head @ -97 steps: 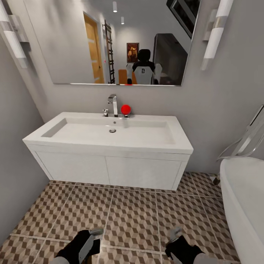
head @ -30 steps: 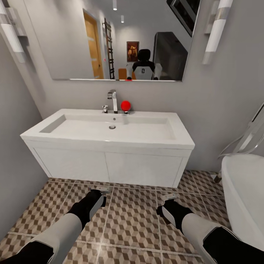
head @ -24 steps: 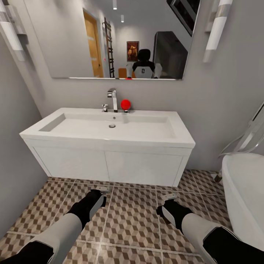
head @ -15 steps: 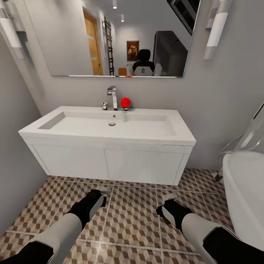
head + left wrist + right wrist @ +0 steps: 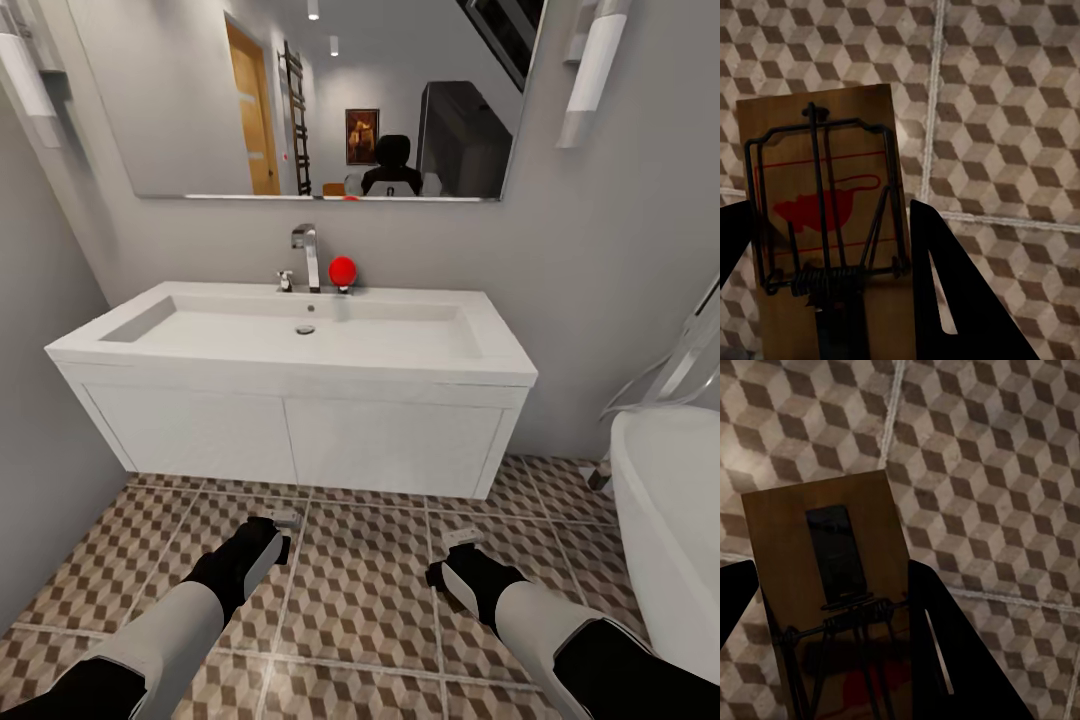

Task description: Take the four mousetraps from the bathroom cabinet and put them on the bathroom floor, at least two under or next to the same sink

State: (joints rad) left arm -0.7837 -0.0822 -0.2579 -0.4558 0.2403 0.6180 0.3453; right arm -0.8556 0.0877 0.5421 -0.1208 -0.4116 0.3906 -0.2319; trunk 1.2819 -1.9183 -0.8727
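Both grippers hover above the bathroom floor (image 5: pixel 360 600) in front of the sink (image 5: pixel 300 340), a white basin with a chrome tap (image 5: pixel 308 255) on a white wall-hung vanity. My left gripper (image 5: pixel 275 525) is shut on a mousetrap (image 5: pixel 284 518). In the left wrist view that mousetrap (image 5: pixel 821 217) is a tan board with dark wire and a red mouse mark, held between the black fingers (image 5: pixel 945 292) of the left gripper (image 5: pixel 829 210). My right gripper (image 5: pixel 455 545) is shut on another mousetrap (image 5: pixel 463 537), which the right wrist view shows as a board (image 5: pixel 825 585) in the right gripper (image 5: pixel 829 577). The cabinet is in view.
A white bathtub (image 5: pixel 670 520) bulges in at the right. A grey wall (image 5: pixel 40 400) closes the left side. A red ball (image 5: pixel 342 268) sits beside the tap, and a mirror (image 5: pixel 330 100) hangs above. Tiled floor shows under the vanity.
Both arms have reached forward from the picture's lower edge toward the vanity, each keeping its mousetrap. Over the last second they hold still while the camera shifts, sliding the scene slightly upward.
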